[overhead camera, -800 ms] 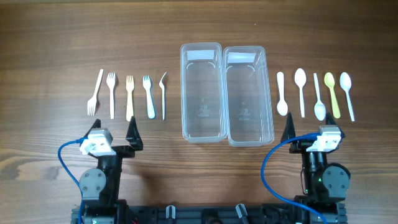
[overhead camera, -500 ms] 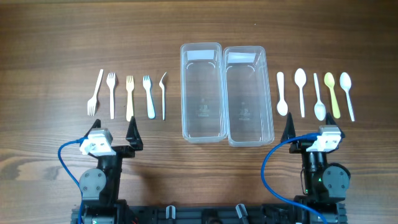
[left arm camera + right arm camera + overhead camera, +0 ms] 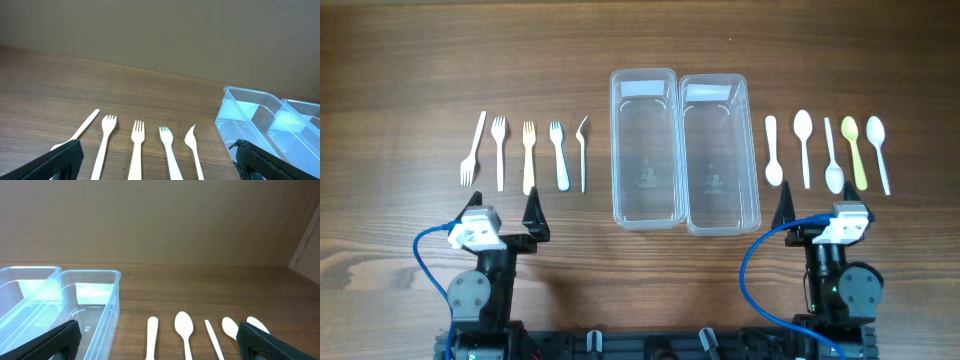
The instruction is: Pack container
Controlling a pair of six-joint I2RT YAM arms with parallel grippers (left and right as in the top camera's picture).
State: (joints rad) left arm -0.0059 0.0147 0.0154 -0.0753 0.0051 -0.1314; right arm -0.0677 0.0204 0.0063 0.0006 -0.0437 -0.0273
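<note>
Two clear, empty plastic containers stand side by side at the table's middle, the left one point(image 3: 614, 150) and the right one point(image 3: 756, 150). Several forks point(image 3: 528, 157) lie in a row to their left, one of them yellowish. Several spoons point(image 3: 804, 148) lie in a row to their right, one of them yellow point(image 3: 855, 152). My left gripper point(image 3: 505, 210) is open and empty, just short of the forks point(image 3: 137, 150). My right gripper point(image 3: 820, 212) is open and empty, just short of the spoons point(image 3: 184, 327). Each wrist view shows wide-apart fingers, on the left point(image 3: 160, 165) and on the right point(image 3: 160, 345).
The table is brown wood. Both arm bases stand at the near edge with blue cables point(image 3: 420, 250) looping beside them. The left container's corner point(image 3: 250, 115) shows in the left wrist view and both containers point(image 3: 90, 300) show in the right wrist view.
</note>
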